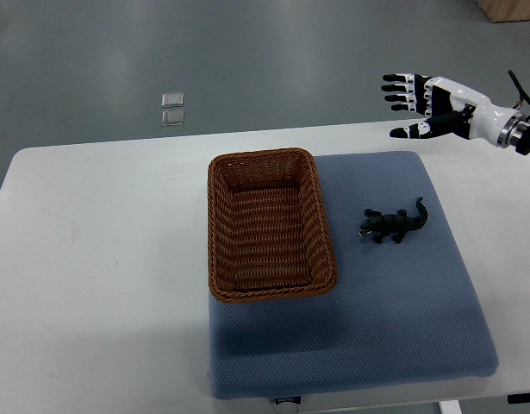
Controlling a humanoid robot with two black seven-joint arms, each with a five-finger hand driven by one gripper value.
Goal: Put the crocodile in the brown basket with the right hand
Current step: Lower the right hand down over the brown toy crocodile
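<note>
A small dark toy crocodile (394,225) lies on the blue mat (394,319), to the right of the brown wicker basket (220,226). The basket is rectangular and holds nothing. My right hand (411,105) hovers at the upper right, above the table's far edge and well beyond the crocodile. Its black-tipped fingers are spread and point left, holding nothing. The left arm does not show.
The mat lies on a white table (92,259). Two small clear squares (172,109) sit on the grey floor beyond the table. A wooden item (510,9) shows at the top right corner.
</note>
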